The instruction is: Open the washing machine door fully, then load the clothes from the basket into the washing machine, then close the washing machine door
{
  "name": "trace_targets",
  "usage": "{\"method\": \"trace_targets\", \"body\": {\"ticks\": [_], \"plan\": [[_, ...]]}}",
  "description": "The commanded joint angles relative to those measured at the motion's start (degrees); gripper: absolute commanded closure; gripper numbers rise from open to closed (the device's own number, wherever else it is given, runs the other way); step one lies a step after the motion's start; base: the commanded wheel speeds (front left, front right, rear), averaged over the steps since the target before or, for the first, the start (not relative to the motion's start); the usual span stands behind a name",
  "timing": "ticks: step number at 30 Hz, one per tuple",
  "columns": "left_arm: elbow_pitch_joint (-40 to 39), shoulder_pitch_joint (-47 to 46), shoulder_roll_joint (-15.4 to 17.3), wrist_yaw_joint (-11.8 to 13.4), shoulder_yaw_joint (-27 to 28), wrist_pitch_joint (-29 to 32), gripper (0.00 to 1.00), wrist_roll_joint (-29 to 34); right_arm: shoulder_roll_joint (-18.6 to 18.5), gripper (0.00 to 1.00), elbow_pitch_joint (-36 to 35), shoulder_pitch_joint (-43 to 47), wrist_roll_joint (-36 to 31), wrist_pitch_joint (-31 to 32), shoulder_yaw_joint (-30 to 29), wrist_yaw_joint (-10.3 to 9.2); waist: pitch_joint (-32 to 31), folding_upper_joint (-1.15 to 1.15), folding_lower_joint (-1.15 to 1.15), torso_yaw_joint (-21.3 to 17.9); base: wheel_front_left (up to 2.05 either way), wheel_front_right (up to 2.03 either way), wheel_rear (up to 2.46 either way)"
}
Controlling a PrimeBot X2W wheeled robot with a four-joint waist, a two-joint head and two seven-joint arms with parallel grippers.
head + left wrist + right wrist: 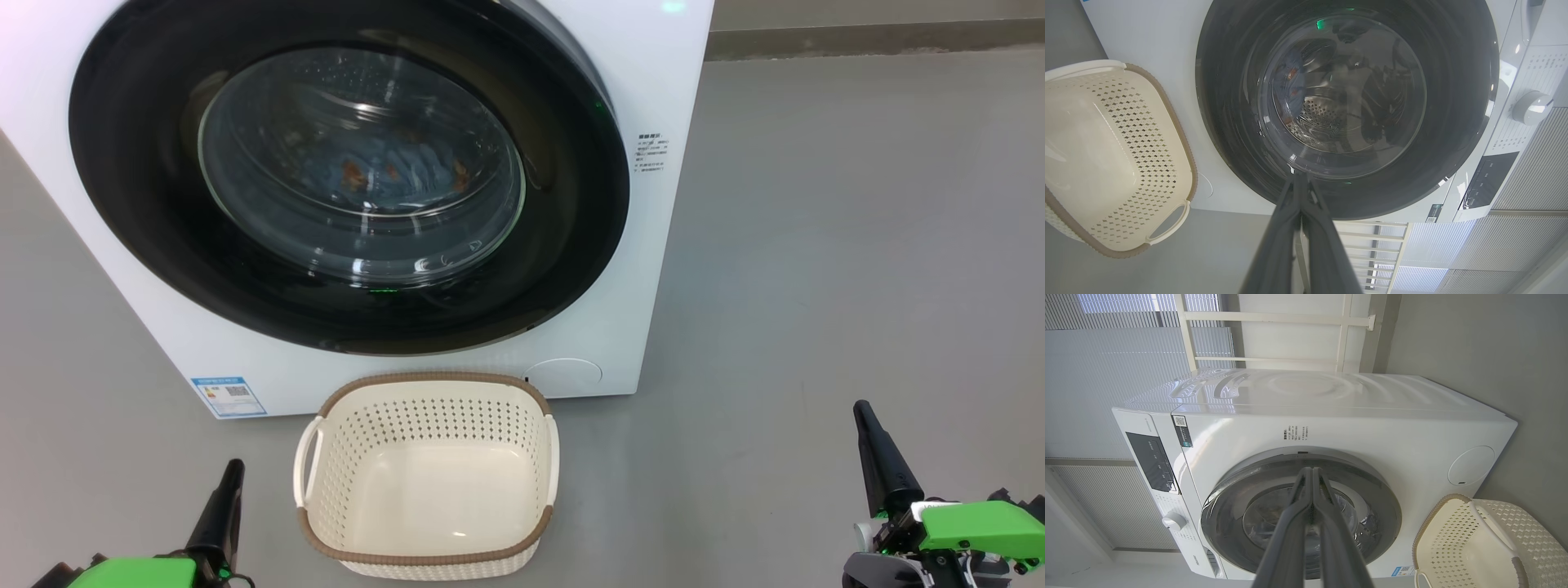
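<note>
Hanging low on either side of the basket (433, 379), the two arms are sitting well apart from it and touching nothing. The left gripper (222, 502) is pointing its dark fingers up and leaning slightly toward the basket. In the left wrist view those fingers (1278, 245) are lying pressed together right to the tips.

The right gripper (875, 453) is sitting farther out over the grey floor (816, 245), tilting a little leftward. In its own wrist view its fingers are likewise pressed together, pinching nothing.

Between the grippers the basket is standing upright on the floor, just in front of the washing machine (653, 82). Beyond it the washing machine door (131, 204) is lying flush against the white front. The clothes (384, 175), blue with orange specks, are showing through its glass inside the drum (1323, 118).
</note>
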Motion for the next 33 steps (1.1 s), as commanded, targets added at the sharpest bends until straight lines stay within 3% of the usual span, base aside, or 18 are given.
{"method": "trace_targets", "body": {"ticks": [1,33], "plan": [[-1.1,-2.5,0.6,-0.2,2.0,0.4,1.00,-0.4,-0.1,1.00,-1.7,-0.6,0.2,0.4,1.3,0.09,0.0,0.00,0.00,0.0,0.00,0.00,0.00],[-1.1,-2.5,0.5,-0.2,2.2,0.5,1.00,-0.2,0.0,1.00,-1.7,-0.6,0.2,0.5,1.2,0.09,0.0,0.00,0.00,0.0,0.00,0.00,0.00]]}}
